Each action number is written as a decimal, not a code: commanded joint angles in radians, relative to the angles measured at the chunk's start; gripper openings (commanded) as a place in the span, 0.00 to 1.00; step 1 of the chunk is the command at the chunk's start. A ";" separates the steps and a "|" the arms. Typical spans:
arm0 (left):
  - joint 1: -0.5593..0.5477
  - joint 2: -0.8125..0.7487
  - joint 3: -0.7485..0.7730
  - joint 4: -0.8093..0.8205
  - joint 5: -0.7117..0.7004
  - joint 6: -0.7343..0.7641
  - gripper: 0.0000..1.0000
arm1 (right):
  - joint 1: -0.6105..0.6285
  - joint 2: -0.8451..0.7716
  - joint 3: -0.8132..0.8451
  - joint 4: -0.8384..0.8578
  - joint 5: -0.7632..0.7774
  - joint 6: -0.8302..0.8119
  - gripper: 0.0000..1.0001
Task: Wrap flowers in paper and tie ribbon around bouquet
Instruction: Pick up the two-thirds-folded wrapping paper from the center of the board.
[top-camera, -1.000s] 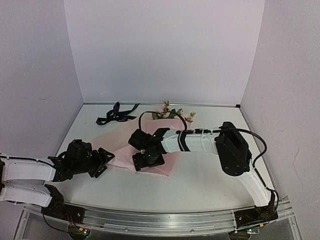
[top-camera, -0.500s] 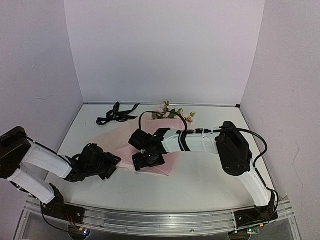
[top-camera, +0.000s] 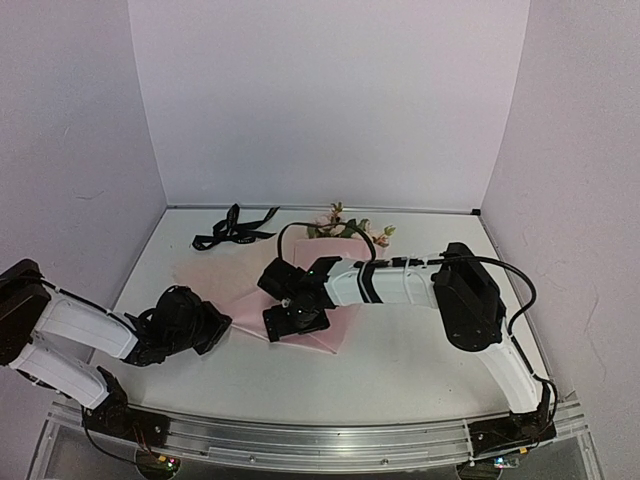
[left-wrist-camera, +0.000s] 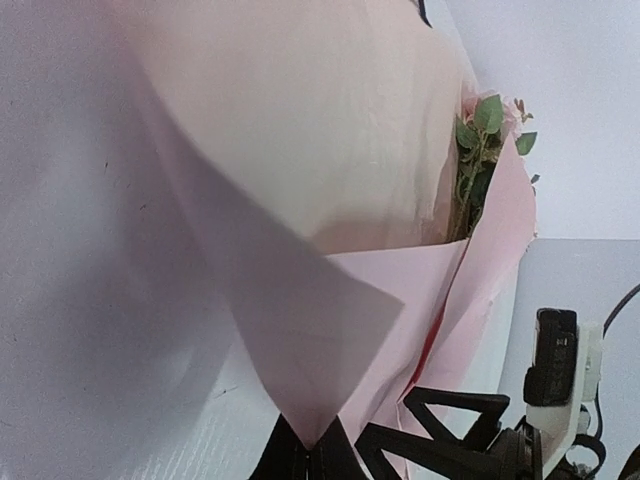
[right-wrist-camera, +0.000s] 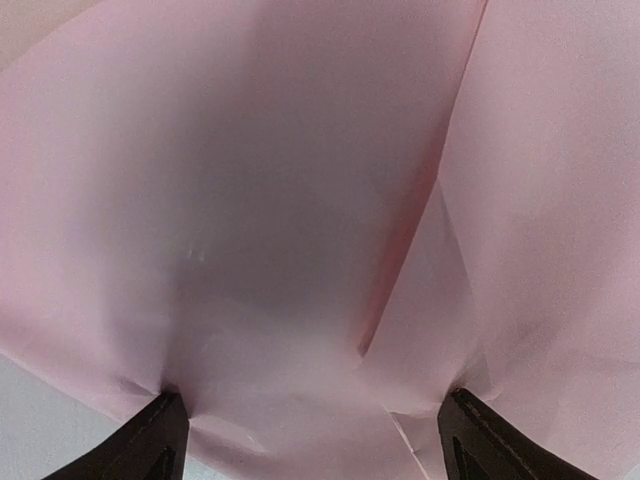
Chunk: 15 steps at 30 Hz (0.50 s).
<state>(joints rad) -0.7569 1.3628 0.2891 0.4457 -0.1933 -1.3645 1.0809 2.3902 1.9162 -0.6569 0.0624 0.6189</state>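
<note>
The pink paper lies spread on the table, partly folded over the flowers, whose blossoms and leaves stick out at its far end. My left gripper is shut on the paper's near left corner, which rises between its jaws. My right gripper stands open and presses down on the paper's middle, fingers wide apart on the sheet. Green leaves show inside the fold in the left wrist view. The black ribbon lies loose at the back left, away from both grippers.
The white table is closed in by pale walls at the back and on both sides. The right arm reaches across the table's middle, with its black cable looped above the paper. The right gripper's black fingers sit close beside my left jaws.
The left gripper has slid to the paper's near left corner and shut on it. The right gripper stays pressed on the paper, still open.
</note>
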 joint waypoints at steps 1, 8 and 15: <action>0.025 -0.060 -0.019 0.006 -0.067 0.154 0.00 | -0.010 0.110 -0.089 -0.109 -0.093 0.021 0.90; 0.023 -0.045 0.018 0.043 0.006 0.315 0.00 | -0.010 0.104 -0.094 -0.102 -0.093 0.019 0.92; -0.010 -0.063 0.088 0.042 0.088 0.496 0.00 | -0.010 0.104 -0.082 -0.103 -0.088 0.018 0.94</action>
<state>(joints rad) -0.7474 1.3270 0.3054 0.4522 -0.1496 -1.0203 1.0809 2.3840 1.9022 -0.6232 0.0506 0.6125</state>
